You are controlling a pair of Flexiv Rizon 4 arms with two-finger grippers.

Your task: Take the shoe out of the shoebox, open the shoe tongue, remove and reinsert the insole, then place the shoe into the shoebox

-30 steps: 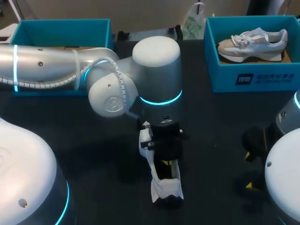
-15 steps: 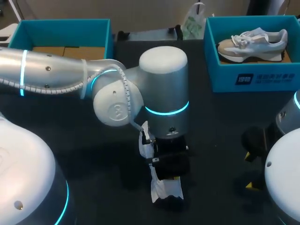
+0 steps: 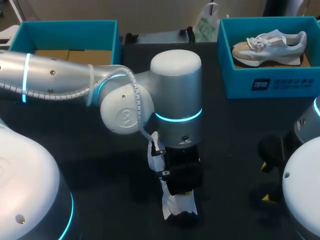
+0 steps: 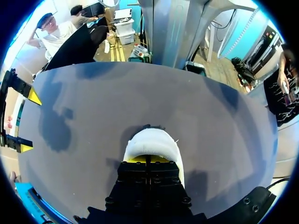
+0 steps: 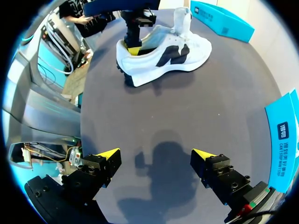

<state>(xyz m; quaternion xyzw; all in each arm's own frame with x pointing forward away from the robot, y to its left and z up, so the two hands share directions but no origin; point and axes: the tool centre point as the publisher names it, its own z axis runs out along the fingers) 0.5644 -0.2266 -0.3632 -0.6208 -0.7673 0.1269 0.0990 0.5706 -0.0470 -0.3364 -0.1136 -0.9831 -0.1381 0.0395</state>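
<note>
- The left hand (image 4: 148, 159) sits down inside the heel opening of the white shoe (image 5: 163, 53). Its two yellow tips are drawn together, with no gap showing between them. The shoe's collar hides whether they pinch anything thin, such as the insole.
- The shoe stands upright on the dark worktop (image 5: 196, 116), directly under and around that hand, with its toe pointing away from the heel the hand is in. Its tongue (image 5: 182, 21) is pulled up and stands clear of the opening.
- The right hand (image 5: 154, 156) hangs wide open and holds nothing. It is well apart from the shoe and touches nothing.
- Likely trouble: nothing pins the shoe down, so I judge that an upward pull from the left hand could lift or tip the whole shoe instead of freeing the insole.
- The tips are deep beside the heel collar, so a slanted pull could catch on the collar and drag the shoe across the worktop.
- A thin insole gripped only at its heel end could fold or slip out of the hand.
- Beyond the left hand and off to its right, well apart, a blue box (image 3: 270, 82) holds a second, pale shoe (image 3: 270, 45) lying on its side.
- Beyond the hand to its left, another blue box (image 3: 65, 25) shows only brown cardboard (image 3: 70, 53) inside.
</note>
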